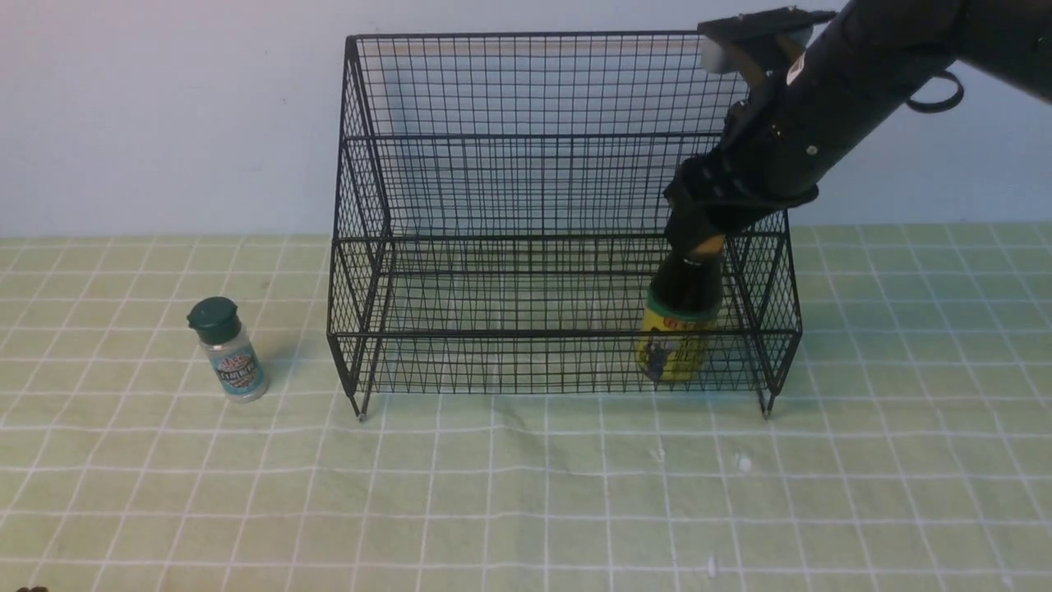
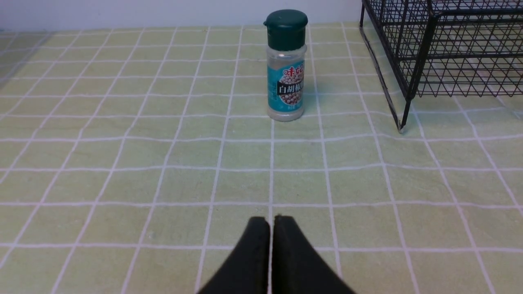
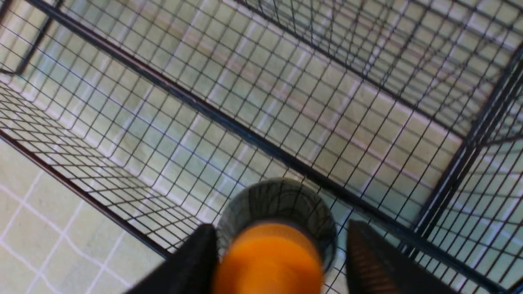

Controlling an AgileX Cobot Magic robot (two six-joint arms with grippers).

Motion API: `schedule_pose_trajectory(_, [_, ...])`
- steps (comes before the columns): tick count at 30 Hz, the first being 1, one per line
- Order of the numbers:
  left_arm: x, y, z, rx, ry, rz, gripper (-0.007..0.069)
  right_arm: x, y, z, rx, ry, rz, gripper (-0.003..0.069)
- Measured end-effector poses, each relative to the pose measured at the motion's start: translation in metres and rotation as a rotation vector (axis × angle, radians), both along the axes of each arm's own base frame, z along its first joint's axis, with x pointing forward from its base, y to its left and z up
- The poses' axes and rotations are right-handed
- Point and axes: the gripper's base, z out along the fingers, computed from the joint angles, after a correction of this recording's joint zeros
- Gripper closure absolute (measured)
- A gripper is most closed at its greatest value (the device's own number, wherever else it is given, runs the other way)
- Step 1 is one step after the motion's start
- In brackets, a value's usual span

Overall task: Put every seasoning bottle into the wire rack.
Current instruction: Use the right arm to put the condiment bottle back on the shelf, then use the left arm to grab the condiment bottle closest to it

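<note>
1. Your right gripper (image 1: 697, 237) straddles the orange cap of the dark-sauce bottle (image 1: 675, 341), jaws apart, with a gap showing beside the cap.
2. That bottle stands upright in the wire rack (image 1: 567, 136), in the lower tier's front right corner.
3. Your left gripper (image 2: 271, 228) is pressed together on nothing.
4. The green-capped shaker (image 1: 228, 353) stands upright on the checked cloth (image 1: 526, 493), off the rack's left end and apart from your left gripper.

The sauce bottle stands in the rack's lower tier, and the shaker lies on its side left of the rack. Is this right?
Not quite. The shaker stands upright, not on its side, as the left wrist view shows. It is left of the rack, and the sauce bottle does stand in the lower tier.
</note>
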Motion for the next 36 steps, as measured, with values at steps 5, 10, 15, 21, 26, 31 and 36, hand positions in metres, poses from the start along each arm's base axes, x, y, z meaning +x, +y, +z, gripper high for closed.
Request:
schedule_pose_trajectory(5, [0.0,0.0,0.0,0.0,0.0,0.0,0.0631,-0.004,-0.003,0.01,-0.001,-0.025,-0.009,0.016])
schedule_pose_trajectory(10, [0.0,0.0,0.0,0.0,0.0,0.0,0.0631,-0.029,-0.013,0.051,0.03,-0.063,-0.083,0.0278])
schedule_pose_trajectory(15, [0.0,0.0,0.0,0.0,0.0,0.0,0.0631,-0.075,-0.031,0.11,0.085,-0.164,-0.132,0.0581])
schedule_pose_trajectory(21, [0.0,0.0,0.0,0.0,0.0,0.0,0.0631,-0.159,-0.057,0.185,0.23,-0.361,-0.141,0.0669])
schedule_pose_trajectory(26, [0.0,0.0,0.0,0.0,0.0,0.0,0.0631,-0.238,-0.087,0.212,0.329,-0.543,-0.167,0.067])
schedule_pose_trajectory(31, [0.0,0.0,0.0,0.0,0.0,0.0,0.0631,-0.295,-0.113,0.193,0.412,-0.734,-0.234,0.067])
schedule_pose_trajectory(36, [0.0,0.0,0.0,0.0,0.0,0.0,0.0631,-0.341,-0.136,0.152,0.53,-1.018,-0.29,0.067])
